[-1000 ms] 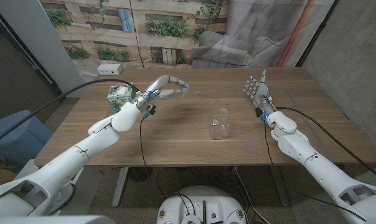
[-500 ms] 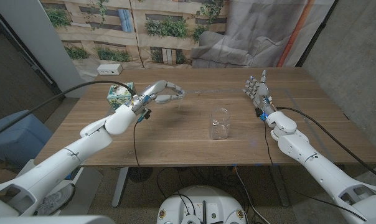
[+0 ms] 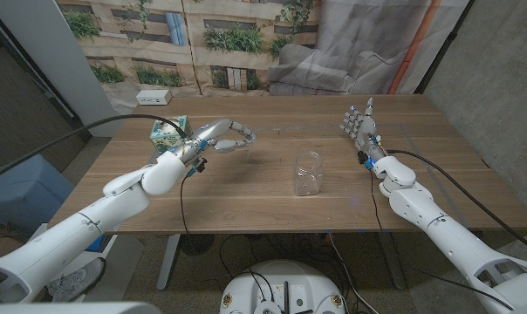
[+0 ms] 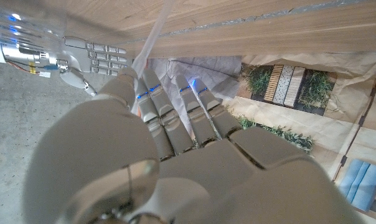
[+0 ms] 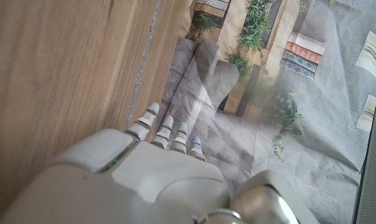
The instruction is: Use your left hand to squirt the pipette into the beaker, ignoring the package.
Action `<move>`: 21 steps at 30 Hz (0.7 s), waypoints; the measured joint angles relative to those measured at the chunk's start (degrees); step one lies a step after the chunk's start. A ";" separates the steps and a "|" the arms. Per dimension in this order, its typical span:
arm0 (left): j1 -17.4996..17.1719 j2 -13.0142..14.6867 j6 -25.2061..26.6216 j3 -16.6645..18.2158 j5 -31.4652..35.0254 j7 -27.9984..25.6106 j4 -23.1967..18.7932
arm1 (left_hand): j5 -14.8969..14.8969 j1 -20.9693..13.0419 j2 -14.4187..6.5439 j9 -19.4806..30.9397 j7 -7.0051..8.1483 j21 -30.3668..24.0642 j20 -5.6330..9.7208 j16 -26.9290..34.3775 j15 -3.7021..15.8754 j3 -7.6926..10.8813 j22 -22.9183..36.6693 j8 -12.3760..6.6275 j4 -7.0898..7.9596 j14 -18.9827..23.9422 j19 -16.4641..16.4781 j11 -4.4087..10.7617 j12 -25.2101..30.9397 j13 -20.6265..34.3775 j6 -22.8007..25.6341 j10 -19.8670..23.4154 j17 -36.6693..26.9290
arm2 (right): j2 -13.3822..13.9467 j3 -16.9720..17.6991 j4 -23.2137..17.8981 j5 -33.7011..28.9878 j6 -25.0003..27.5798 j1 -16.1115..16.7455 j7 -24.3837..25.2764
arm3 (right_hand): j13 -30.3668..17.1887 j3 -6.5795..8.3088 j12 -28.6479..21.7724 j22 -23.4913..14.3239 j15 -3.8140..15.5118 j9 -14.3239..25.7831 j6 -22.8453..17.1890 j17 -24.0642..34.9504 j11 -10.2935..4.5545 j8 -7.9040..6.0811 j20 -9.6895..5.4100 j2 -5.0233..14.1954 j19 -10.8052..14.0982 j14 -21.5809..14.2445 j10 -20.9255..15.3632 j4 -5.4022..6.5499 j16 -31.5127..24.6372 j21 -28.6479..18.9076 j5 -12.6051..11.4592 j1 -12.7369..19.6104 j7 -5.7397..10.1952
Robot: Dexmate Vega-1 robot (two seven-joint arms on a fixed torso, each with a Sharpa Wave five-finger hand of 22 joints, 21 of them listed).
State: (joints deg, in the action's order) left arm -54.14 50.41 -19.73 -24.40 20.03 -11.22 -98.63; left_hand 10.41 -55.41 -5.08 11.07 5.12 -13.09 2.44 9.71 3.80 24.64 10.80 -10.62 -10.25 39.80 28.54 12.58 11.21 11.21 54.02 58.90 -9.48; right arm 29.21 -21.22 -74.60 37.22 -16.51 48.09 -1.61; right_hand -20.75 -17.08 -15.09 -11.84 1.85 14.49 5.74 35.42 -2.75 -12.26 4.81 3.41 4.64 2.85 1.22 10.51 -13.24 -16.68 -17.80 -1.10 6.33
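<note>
Left hand (image 3: pixel 218 137) low over table (image 3: pixel 246 196), fingers curled, pinching thin clear plastic pipette (image 4: pixel 152 42). Clear glass beaker (image 3: pixel 308 172) upright mid-table, well right of it. Green-white package box (image 3: pixel 168 133) far left. Right hand (image 3: pixel 361 127) upright, fingers spread, holding nothing.

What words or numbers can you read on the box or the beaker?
None can be read.
The box has a green and white print, too small and blurred to tell any letters.
The beaker may carry faint marks, too small to read.
</note>
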 measured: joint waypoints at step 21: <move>-1.83 5.27 11.02 1.20 10.50 1.09 -8.27 | 0.00 -0.46 -0.46 -0.02 0.01 0.00 0.21 0.00 0.00 0.14 -0.01 0.00 0.14 0.00 0.21 -0.01 0.27 0.13 0.01 0.01 0.01 | 0.03 0.01 0.00 0.01 0.00 0.01 -0.03 | 0.00 0.00 0.00 0.00 0.00 0.00 0.00 0.00 0.08 0.00 0.00 0.00 0.00 0.00 -0.32 0.00 0.00 0.00 0.00 0.00 0.00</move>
State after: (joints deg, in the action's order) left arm -55.97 55.67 -8.71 -23.20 30.53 -10.13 -106.90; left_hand 10.41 -55.87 -5.54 11.05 5.13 -13.09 2.65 9.71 3.80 24.78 10.79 -10.62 -10.11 39.80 28.75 12.57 11.48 11.34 54.02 58.91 -9.47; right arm 29.24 -21.21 -74.61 37.23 -16.51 48.10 -1.64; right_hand -20.75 -17.08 -15.09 -11.84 1.84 14.49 5.74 35.43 -2.67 -12.26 4.81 3.41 4.64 2.85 0.90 10.51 -13.24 -16.68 -17.80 -1.10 6.34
